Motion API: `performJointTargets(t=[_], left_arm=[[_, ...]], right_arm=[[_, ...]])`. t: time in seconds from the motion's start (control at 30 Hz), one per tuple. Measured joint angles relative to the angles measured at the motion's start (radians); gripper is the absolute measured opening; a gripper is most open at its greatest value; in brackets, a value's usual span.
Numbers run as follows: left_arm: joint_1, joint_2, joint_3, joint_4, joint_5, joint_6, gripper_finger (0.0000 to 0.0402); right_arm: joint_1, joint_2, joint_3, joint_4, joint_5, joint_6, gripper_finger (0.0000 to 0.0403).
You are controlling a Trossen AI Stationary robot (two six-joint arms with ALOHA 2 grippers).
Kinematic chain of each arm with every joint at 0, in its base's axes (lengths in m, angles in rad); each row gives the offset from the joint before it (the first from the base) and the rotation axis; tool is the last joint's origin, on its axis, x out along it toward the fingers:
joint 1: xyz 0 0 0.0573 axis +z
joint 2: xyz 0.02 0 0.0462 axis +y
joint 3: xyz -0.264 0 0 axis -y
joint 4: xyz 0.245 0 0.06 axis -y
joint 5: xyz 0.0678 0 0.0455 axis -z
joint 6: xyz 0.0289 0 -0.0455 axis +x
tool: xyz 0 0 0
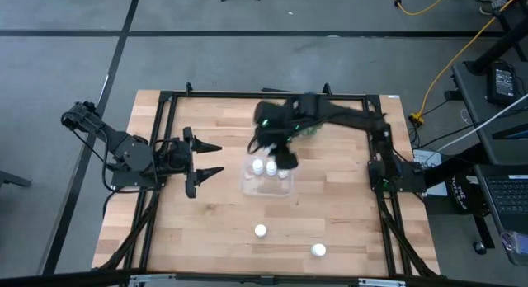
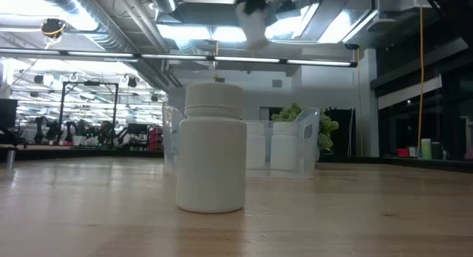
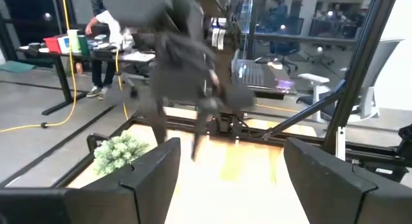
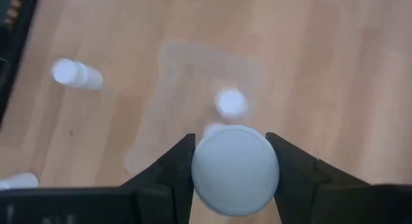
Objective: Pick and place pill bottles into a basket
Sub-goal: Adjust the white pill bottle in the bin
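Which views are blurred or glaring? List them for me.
Left wrist view: the right arm is smeared by motion blur. Low view: the near pill bottle is sharp, ceiling lights glare above it. Right wrist view: the basket is hazy, the held bottle soft. High view: the right gripper is slightly blurred.
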Motion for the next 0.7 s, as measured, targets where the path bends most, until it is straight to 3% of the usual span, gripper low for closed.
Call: performJointTargets(t=[0.17, 0.33, 0.43, 0.57, 0.7], left_arm=[[0.0, -0.007, 0.0, -0.014, -0.005, 0.0, 0.0269], [0.0, -0.007, 0.0, -0.031, -0.029, 0.008, 0.0269], [0.0, -0.006, 0.0, -0.033, -0.03, 0.008, 0.0269], [0.0, -0.006, 0.0, -0.034, -0.03, 0.008, 0.0269], [0.0, -0.006, 0.0, -0.038, -0.03, 0.008, 0.0269]], right_arm=[[-0.065, -0.14, 0.0, -0.067, 0.006, 0.007, 0.0154], [-0.075, -0.294, -0.003, -0.039, -0.057, 0.032, 0.0154], [-0.081, -0.398, -0.08, -0.036, -0.035, 0.065, 0.0154], [-0.096, -0.602, -0.355, 0.035, 0.038, 0.127, 0.0154], [-0.094, -0.853, -0.801, 0.544, 0.024, 0.176, 0.0154]])
